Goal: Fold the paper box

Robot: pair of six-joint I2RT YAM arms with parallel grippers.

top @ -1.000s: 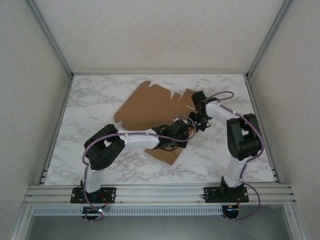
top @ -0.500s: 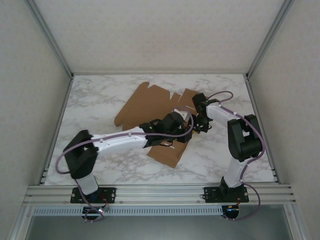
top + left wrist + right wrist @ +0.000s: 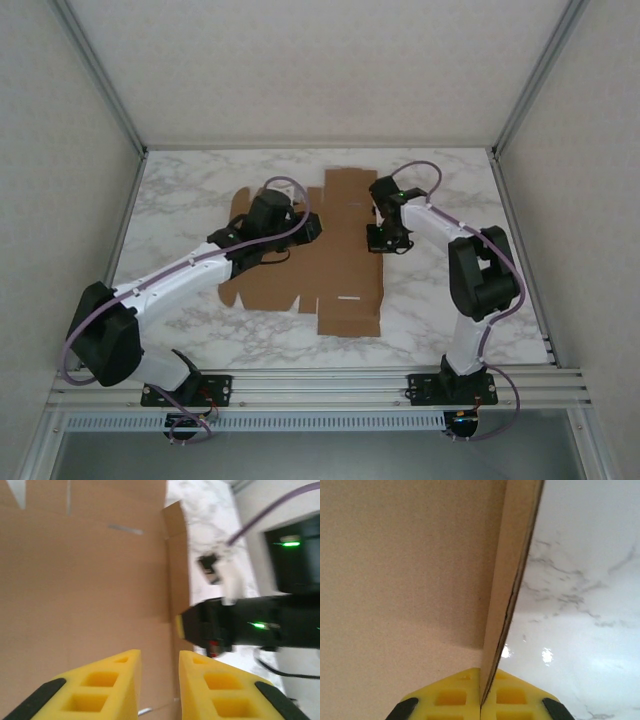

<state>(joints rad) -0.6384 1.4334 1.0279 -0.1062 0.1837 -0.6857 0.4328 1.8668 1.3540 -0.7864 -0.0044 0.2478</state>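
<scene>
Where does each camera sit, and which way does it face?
Top external: fixed high behind the bases, looking down on the white marble table; both arms show, left pincer over the flat brown cardboard sheet, right pincer at its right edge.
Left wrist: on the left arm, looking past its open yellow fingers across the sheet to the right pincer.
Right wrist: low on the right arm, its yellow fingers shut on a raised flap edge.
Shared: both wrist views show the sheet's right edge beside marble.
</scene>
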